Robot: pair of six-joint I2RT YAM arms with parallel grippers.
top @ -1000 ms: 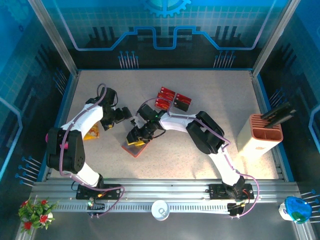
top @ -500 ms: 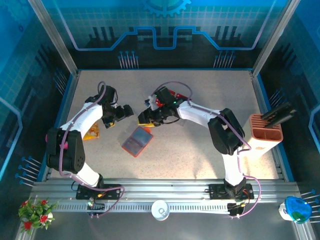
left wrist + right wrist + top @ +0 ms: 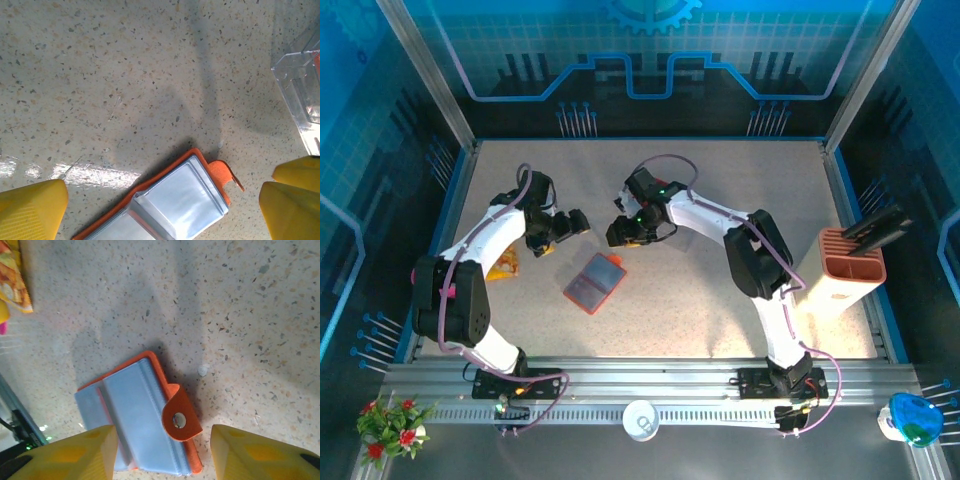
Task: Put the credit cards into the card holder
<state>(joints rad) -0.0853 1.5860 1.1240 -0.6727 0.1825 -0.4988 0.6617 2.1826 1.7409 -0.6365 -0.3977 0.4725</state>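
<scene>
Movement over the last second belongs to the right arm. A second ago its pincer sat low over the card holder; it has since swung away to the far side, and the right pincer (image 3: 622, 231) now hangs just beyond the wallet's far corner. In the right wrist view its yellow fingers (image 3: 75, 452) stand spread with nothing between them, and the card holder (image 3: 135, 420) lies open below, grey pockets up and its orange snap tab folded over the edge. The left pincer (image 3: 566, 227) has barely shifted. It is spread wide and empty just left of the right one, and its camera catches the wallet's far corner and a clear plastic tray (image 3: 300, 95).

The card holder (image 3: 594, 283) has stayed flat on the surface, left of centre and a little nearer than both pincers. The red credit cards lay far of centre a second ago, and the right arm now crosses that spot. My reading is that the arm is heading back for another card; no card can be made out in the pockets from here.

The surface (image 3: 720, 300) is pale speckled stone. An orange snack packet (image 3: 506, 265) lies at the left, and a peach slotted stand (image 3: 840, 268) rises at the right. Blue patterned walls in a metal frame close the room.
</scene>
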